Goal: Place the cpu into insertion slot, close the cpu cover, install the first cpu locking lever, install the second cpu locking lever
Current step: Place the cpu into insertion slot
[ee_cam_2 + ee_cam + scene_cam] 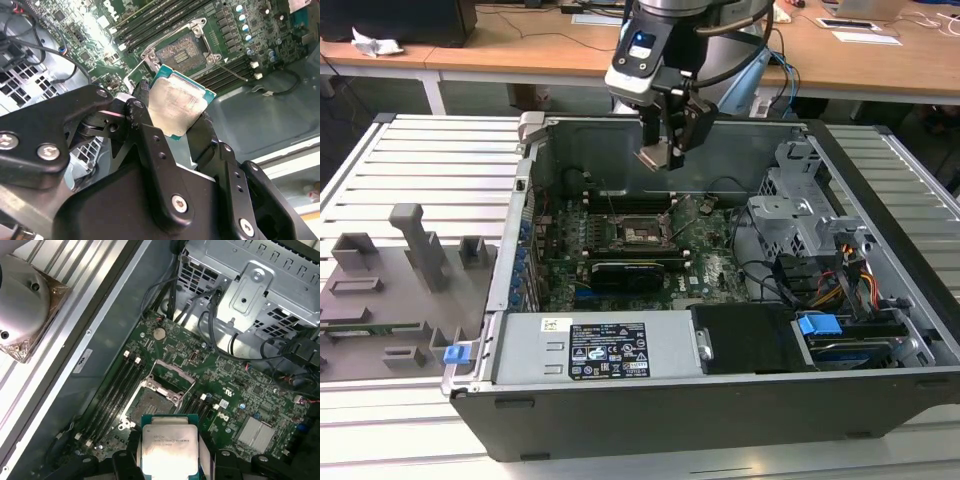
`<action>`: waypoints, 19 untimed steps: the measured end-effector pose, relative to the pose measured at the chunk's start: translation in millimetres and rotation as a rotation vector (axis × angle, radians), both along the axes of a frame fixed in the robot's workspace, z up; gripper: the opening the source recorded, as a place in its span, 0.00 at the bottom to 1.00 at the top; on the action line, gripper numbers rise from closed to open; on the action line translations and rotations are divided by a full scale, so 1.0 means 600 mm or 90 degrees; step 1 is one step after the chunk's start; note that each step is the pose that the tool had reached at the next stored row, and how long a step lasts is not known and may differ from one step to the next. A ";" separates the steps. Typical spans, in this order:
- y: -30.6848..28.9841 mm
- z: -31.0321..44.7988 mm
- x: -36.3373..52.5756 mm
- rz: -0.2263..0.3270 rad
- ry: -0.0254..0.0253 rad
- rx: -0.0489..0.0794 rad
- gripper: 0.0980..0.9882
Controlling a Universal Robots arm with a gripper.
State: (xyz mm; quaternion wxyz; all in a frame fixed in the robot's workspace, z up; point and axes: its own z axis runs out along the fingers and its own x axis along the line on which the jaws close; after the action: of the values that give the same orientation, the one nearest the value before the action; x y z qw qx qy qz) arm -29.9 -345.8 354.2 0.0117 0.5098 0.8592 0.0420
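Note:
My gripper [660, 155] hangs above the motherboard [705, 265] inside the open computer case, shut on the cpu [653, 158]. In both wrist views the cpu [177, 107] [167, 442] is a flat square chip with a silvery top, clamped by its edges between the two black fingers [145, 120]. It is clear of the board. Below it lies the insertion slot [181, 52] [150, 404], its contact field uncovered. The cpu cover [160, 385], a thin metal frame, appears tilted up at one side of the slot.
A long black card [630, 270] sits on the board in front of the slot. A metal drive cage [800, 215] with cables fills the case at the exterior view's right. The power supply [605, 350] lies along the front. Grey fixtures [410, 270] stand outside, at the exterior view's left.

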 end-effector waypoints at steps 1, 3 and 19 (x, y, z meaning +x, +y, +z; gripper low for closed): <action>0.0000 -0.001 0.000 -0.005 0.0000 0.000 0.50; 0.0000 -0.002 -0.001 -0.016 0.0002 0.000 0.50; 0.0000 -0.014 -0.006 -0.137 0.0010 0.000 0.50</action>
State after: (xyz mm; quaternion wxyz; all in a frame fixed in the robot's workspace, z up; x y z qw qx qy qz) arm -33.2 -345.8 345.8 0.0155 0.5989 0.7996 0.0401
